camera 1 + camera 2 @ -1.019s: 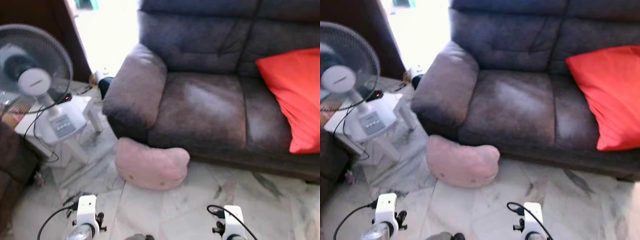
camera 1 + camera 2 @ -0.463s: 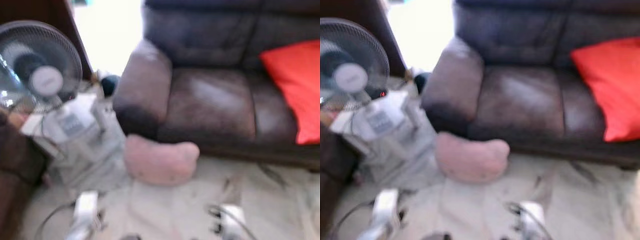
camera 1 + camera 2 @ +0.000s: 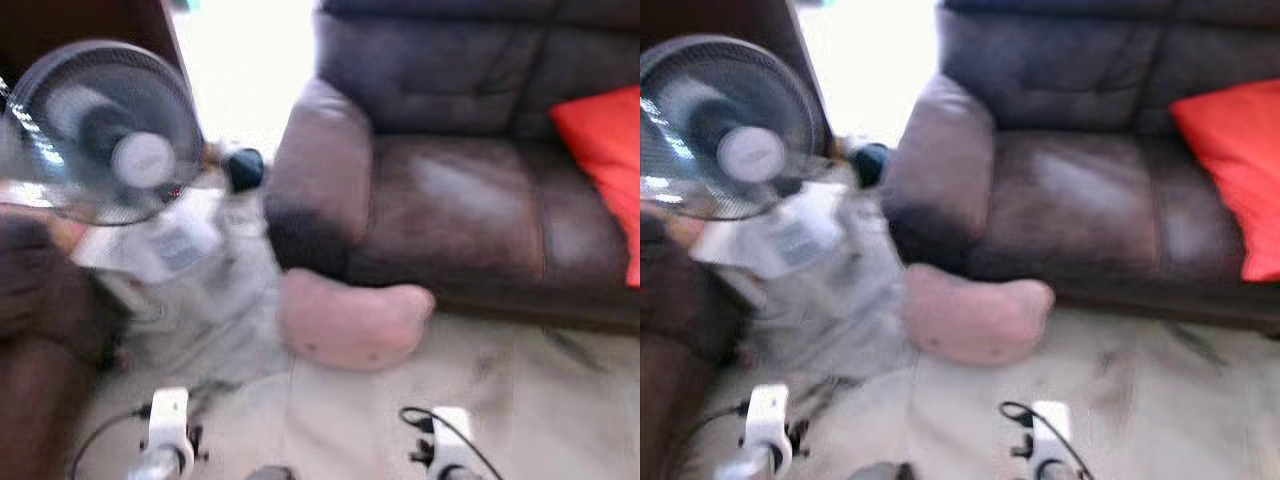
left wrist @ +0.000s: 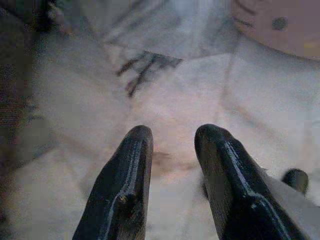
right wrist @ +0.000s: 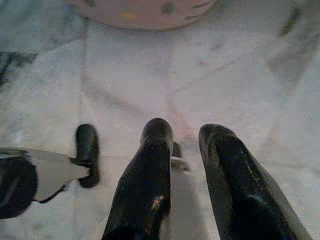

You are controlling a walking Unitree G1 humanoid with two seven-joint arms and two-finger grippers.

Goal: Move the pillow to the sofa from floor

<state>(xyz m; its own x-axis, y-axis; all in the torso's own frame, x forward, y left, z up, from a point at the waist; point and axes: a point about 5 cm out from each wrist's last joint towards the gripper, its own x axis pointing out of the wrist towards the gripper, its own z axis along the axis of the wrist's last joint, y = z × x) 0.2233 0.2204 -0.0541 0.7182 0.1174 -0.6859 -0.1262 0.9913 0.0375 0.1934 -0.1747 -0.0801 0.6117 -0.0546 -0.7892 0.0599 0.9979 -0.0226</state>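
Note:
A pink pillow [image 3: 352, 322] with a cat face lies on the marble floor, against the front of the dark brown sofa [image 3: 470, 210] below its left armrest. Both arms hang low at the bottom of the eye views, short of the pillow. In the left wrist view my left gripper [image 4: 172, 135] stands open over bare floor, with the pillow's edge [image 4: 285, 25] beyond its fingers. In the right wrist view my right gripper [image 5: 185, 131] is open a little, holding nothing, and the pillow [image 5: 140, 7] lies ahead of it. The eye views are blurred.
A red cushion [image 3: 605, 140] rests on the sofa's right seat. A standing fan [image 3: 110, 130] on a white base is at the left, with a cable on the floor. A dark brown piece of furniture [image 3: 40, 330] fills the near left. Bare marble floor [image 3: 540, 400] lies to the right.
The whole picture has slid to the right and gone blurred, so the camera has turned left. The pillow and the sofa have not moved relative to each other.

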